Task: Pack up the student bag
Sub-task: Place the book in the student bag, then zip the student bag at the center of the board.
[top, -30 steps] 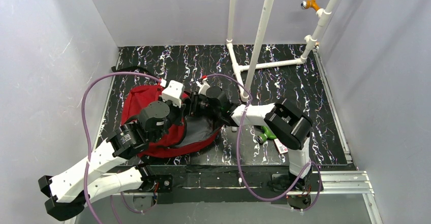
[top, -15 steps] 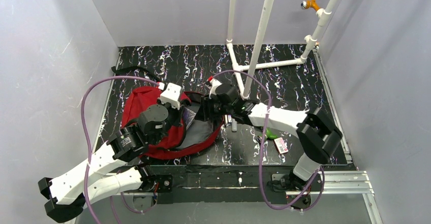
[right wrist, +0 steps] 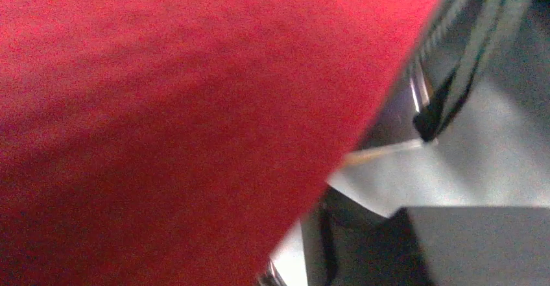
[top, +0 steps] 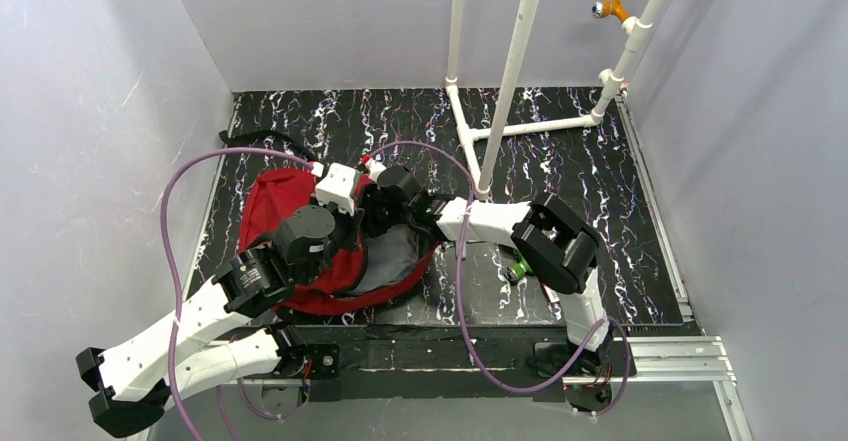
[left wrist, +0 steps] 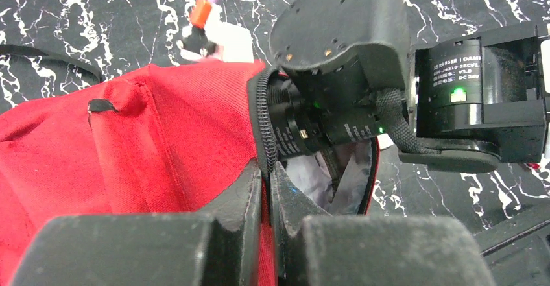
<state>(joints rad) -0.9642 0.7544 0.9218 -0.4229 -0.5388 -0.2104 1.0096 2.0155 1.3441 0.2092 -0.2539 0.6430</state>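
The red student bag [top: 272, 201] lies at the table's left, its mouth open to the right and showing grey lining [top: 397, 258]. My left gripper [left wrist: 267, 172] is shut on the bag's black zipper edge and holds the red flap [left wrist: 130, 150] up. My right arm's wrist [top: 400, 189] reaches into the mouth; it also shows in the left wrist view [left wrist: 337, 46]. The right gripper's tips are hidden inside the bag. The right wrist view shows mostly red fabric [right wrist: 162, 104] and grey lining [right wrist: 480, 156], so I cannot tell how the jaws stand.
A white pipe frame [top: 510, 81] stands at the back middle and right. A green object [top: 521, 265] lies on the table by the right arm's elbow. A black strap [top: 262, 139] trails behind the bag. Grey walls close in on both sides.
Half a second ago the right gripper had drawn back right, out of the bag's mouth; now it is back left, inside it. The left gripper keeps its hold on the zipper edge.
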